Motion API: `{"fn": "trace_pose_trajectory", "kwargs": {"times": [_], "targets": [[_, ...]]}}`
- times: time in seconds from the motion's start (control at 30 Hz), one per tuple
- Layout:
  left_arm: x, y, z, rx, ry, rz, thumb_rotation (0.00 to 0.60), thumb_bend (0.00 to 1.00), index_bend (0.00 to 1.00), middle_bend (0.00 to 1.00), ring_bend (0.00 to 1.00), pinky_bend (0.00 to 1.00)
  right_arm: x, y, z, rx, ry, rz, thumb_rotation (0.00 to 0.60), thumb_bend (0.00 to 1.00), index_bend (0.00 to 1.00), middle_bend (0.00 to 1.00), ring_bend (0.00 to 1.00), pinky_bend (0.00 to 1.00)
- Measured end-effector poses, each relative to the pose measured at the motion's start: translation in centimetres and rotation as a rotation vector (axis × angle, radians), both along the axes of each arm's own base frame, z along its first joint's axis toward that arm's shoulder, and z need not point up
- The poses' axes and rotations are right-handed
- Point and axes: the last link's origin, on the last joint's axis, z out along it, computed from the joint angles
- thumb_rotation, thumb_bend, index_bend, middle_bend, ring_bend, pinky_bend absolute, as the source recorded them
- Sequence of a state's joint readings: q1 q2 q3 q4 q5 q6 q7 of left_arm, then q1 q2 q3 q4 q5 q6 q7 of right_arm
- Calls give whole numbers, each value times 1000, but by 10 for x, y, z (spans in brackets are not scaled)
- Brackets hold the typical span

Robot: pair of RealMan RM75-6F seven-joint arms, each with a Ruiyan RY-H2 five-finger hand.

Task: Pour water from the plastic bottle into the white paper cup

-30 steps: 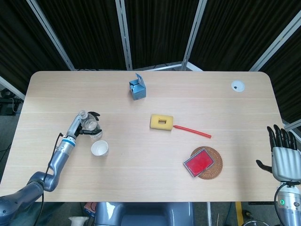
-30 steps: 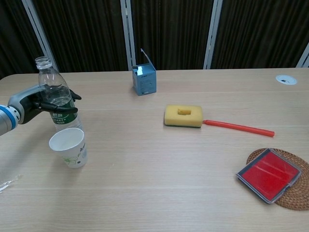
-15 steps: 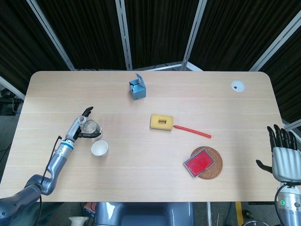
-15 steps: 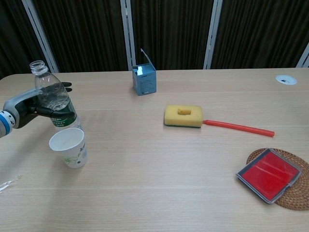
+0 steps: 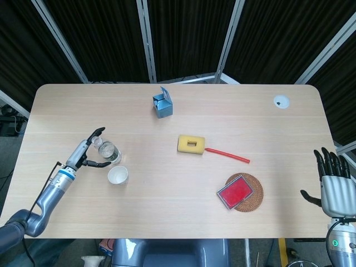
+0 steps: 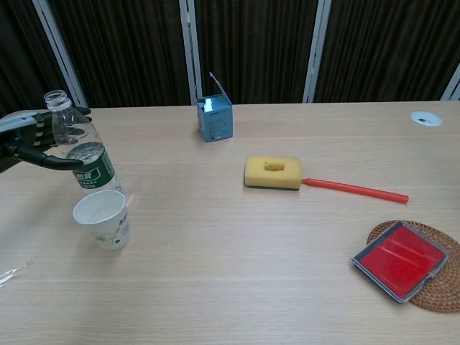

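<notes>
My left hand point(image 6: 32, 140) is released, fingers spread beside the bottle point(image 6: 80, 154), apart from it. The bottle stands upright on the surface point(image 6: 230, 273), just behind the cup point(image 6: 103, 218). My right hand point(image 5: 332, 183) hangs open, well apart from the bottle.
</notes>
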State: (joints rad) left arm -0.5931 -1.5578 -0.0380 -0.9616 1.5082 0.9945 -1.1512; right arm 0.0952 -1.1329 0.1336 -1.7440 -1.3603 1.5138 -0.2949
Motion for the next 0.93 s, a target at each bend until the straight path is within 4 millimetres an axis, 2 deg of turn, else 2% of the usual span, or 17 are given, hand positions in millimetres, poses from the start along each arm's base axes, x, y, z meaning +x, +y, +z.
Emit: {"fn": "trace_pose_trajectory", "kwargs": {"times": [0.1,0.2,0.4,0.67,0.93], "targets": [[-3,-7,19,3,47,-21,600,0,0,0,0,0,3,2,0,5,-9,12,600,0,0,0,0,0],[-9,-16,47,16,127,-39,600,0,0,0,0,0,6,4,1,10,-19,25,600,0,0,0,0,0],[-21,-35,89,130,296,-70,600,0,0,0,0,0,11,8,4,11,-42,49,600,0,0,0,0,0],[-26,-71,117,351,577,-79,600,0,0,0,0,0,16,12,7,22,-62,81,600,0,0,0,0,0],[-15,-117,126,511,915,-53,600,0,0,0,0,0,18,14,9,27,-70,97,600,0,0,0,0,0]]}}
